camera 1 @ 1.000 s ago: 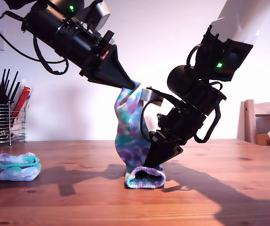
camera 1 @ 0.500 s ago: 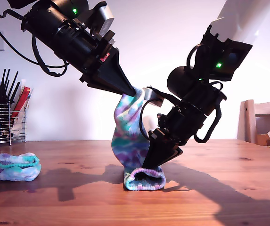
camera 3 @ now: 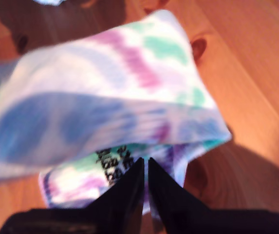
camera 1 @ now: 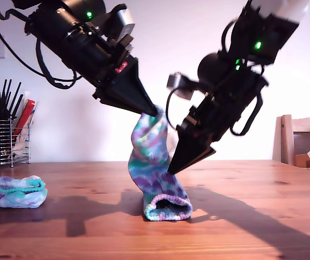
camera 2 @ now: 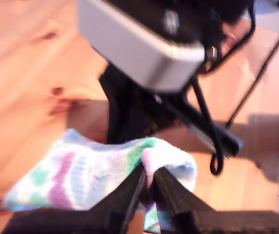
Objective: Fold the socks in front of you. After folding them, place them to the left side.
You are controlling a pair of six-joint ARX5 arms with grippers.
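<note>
My first gripper [camera 2: 149, 181] is clamped on the top of a sock [camera 1: 153, 162] whose cuff rests on the bench [camera 1: 252, 216] below it. My second gripper [camera 3: 145, 168], jaws together, hovers beside it. A wire basket [camera 1: 6, 142] holds utensils.

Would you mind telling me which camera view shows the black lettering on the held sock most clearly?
The second wrist view: the black lettering sits on the sock just above my second gripper, though blurred. The exterior view shows the whole sock but no lettering, and the first wrist view shows only a pinched edge.
</note>
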